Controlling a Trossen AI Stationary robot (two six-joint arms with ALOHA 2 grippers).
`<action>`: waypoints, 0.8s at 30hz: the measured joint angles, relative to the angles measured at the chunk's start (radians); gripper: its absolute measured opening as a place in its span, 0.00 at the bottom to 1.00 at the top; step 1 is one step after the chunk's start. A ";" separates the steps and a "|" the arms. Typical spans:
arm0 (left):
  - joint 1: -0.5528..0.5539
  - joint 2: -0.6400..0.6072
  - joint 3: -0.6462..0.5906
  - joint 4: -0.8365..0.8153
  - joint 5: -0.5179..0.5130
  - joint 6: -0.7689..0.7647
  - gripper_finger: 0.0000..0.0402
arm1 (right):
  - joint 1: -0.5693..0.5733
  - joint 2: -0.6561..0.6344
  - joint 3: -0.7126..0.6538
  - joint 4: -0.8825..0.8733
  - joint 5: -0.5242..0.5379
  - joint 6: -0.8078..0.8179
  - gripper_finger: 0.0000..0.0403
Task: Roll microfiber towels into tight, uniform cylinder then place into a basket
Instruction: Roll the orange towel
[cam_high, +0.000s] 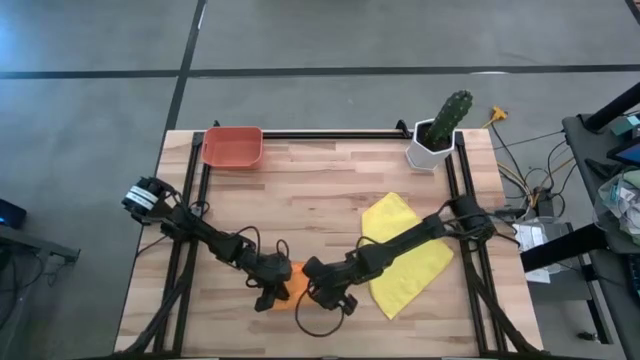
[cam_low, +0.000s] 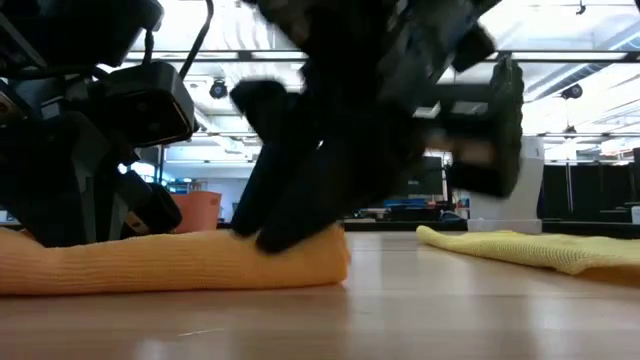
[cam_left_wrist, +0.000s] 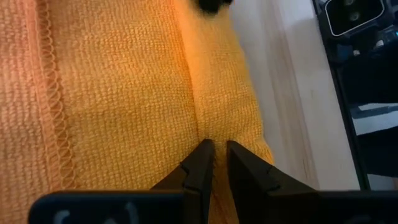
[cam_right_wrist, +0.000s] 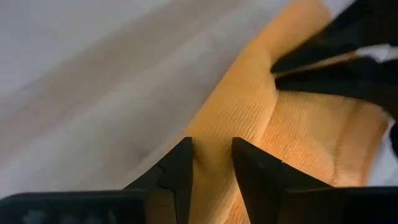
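- The orange towel (cam_high: 287, 283) lies bunched in a low roll at 6 o'clock on the worktop (cam_high: 320, 185).
- The left gripper (cam_left_wrist: 214, 163) has its fingers clamped on a fold of it.
- The right gripper (cam_right_wrist: 211, 163) is part open over its edge alongside.
- The yellow towel (cam_high: 405, 260) lies flat at 4 o'clock.
- The basket (cam_high: 232, 146) sits at 11 o'clock, the cactus pot (cam_high: 435, 140) at 1 o'clock.

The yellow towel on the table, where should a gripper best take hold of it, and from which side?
Probably at a free corner, from above. The yellow towel lies flat and spread on the table, so only its thin edges give something to pinch; the corner toward the cactus pot is clear of the right arm lying across it.
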 joint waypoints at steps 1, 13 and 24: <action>0.000 0.000 -0.001 0.001 0.000 0.000 0.10 | -0.001 0.017 0.012 0.000 0.001 0.007 0.26; -0.005 0.000 -0.003 -0.003 0.030 -0.052 0.10 | -0.004 0.057 0.053 -0.095 0.009 0.270 0.18; -0.005 -0.003 0.003 -0.017 0.107 -0.075 0.10 | 0.002 0.057 0.017 -0.085 -0.098 0.408 0.16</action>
